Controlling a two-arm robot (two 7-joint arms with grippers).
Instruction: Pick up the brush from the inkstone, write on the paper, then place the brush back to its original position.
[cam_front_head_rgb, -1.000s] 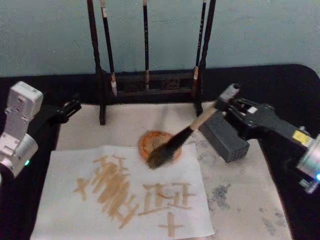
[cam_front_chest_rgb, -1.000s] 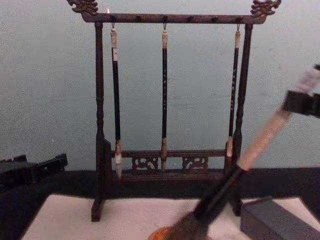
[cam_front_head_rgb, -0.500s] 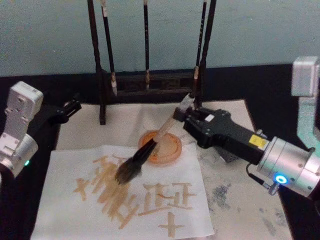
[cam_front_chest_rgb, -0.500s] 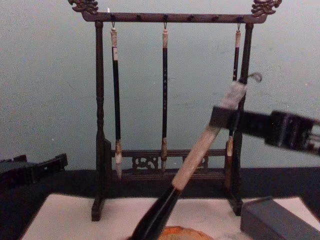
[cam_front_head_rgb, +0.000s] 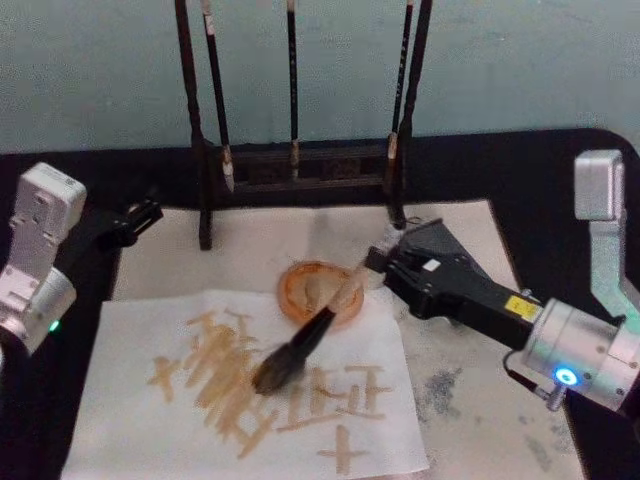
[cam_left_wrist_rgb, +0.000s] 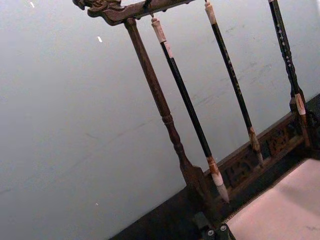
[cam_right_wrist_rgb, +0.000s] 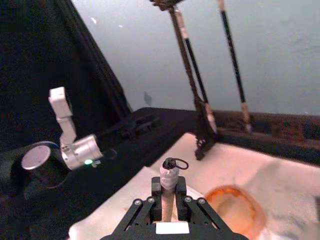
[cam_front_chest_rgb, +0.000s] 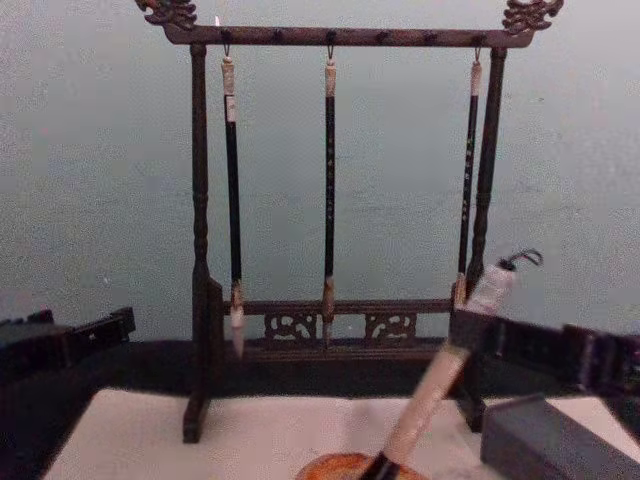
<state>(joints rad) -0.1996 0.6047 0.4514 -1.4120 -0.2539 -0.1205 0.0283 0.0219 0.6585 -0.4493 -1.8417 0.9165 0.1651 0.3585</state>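
My right gripper (cam_front_head_rgb: 376, 262) is shut on the upper handle of the brush (cam_front_head_rgb: 318, 328), which slants down to the left over the orange dish (cam_front_head_rgb: 305, 285). Its bushy dark bristles appear to rest on the white paper (cam_front_head_rgb: 120, 340), among brown written strokes. In the right wrist view the fingers (cam_right_wrist_rgb: 156, 189) clamp the pale handle just below the white end cap of the brush (cam_right_wrist_rgb: 169, 176). The chest view shows the brush (cam_front_chest_rgb: 440, 380) tilted, held by the right gripper (cam_front_chest_rgb: 478, 335), with the grey inkstone (cam_front_chest_rgb: 545, 440) at lower right. My left gripper (cam_front_head_rgb: 140, 215) is parked at the left.
A dark wooden rack (cam_front_head_rgb: 300, 160) with three slim hanging brushes stands behind the paper, close to the right gripper. A stained off-white mat (cam_front_head_rgb: 470, 400) lies under everything on the black table. The left arm's white housing (cam_front_head_rgb: 40, 250) sits beside the paper's left edge.
The right gripper swung the brush from beside the inkstone out over the paper, then drew it back rightward and lowered it. The left arm has not moved.
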